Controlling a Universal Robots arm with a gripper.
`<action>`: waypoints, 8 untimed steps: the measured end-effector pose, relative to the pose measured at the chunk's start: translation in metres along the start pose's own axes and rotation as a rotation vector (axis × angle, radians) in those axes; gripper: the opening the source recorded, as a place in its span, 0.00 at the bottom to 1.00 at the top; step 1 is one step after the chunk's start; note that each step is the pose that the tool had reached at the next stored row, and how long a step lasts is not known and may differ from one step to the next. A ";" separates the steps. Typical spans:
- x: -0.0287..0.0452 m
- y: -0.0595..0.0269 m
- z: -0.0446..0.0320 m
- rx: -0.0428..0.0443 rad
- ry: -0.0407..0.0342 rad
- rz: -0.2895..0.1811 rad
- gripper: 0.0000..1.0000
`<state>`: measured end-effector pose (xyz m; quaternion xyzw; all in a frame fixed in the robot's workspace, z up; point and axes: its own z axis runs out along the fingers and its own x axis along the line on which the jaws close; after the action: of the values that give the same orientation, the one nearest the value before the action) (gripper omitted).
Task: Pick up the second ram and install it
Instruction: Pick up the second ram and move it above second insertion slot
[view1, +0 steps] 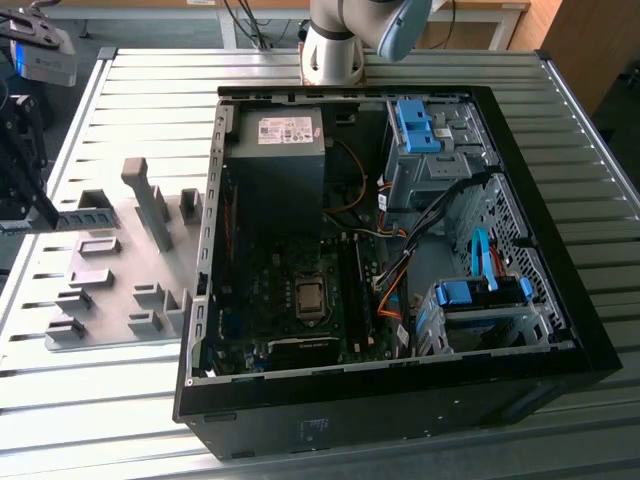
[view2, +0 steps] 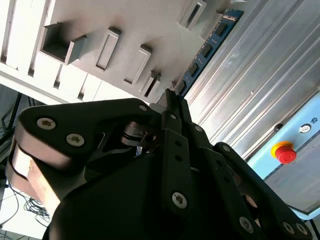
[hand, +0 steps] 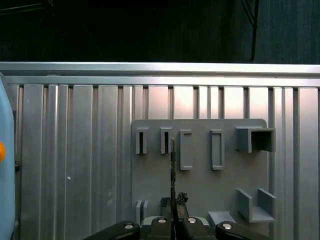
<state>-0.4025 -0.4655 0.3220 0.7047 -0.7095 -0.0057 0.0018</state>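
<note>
The second ram (view2: 206, 46) is a narrow blue-green stick with dark chips, and my gripper (view2: 172, 102) is shut on one end of it. In the first wrist view the ram (hand: 172, 165) shows edge-on as a thin line rising from the fingertips (hand: 179, 199). It hangs over the grey holder plate (hand: 200, 185), near its row of slotted blocks (hand: 141, 141). In the exterior view the black gripper body (view1: 22, 165) is at the far left, above that plate (view1: 110, 290). The open computer case (view1: 560, 200) lies to the exterior view's right, its motherboard memory slots (view1: 352, 290) beside the processor socket (view1: 309, 297).
Upright grey blocks (view1: 148, 200) stand on the holder plate. Inside the case are a power supply (view1: 280, 150), loose cables (view1: 400, 270) and blue drive-bay clips (view1: 415, 125). A pale blue box with a red stop button (view2: 284, 152) sits on the ribbed metal table (view1: 130, 420).
</note>
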 end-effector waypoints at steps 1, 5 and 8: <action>0.0000 0.0001 -0.0048 0.0000 0.0000 0.000 0.14; 0.0000 0.0001 -0.0063 0.0000 0.0000 0.000 0.14; 0.0000 0.0001 -0.0075 0.0000 0.0000 0.000 0.14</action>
<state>-0.4025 -0.4655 0.3295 0.7046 -0.7095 -0.0057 0.0019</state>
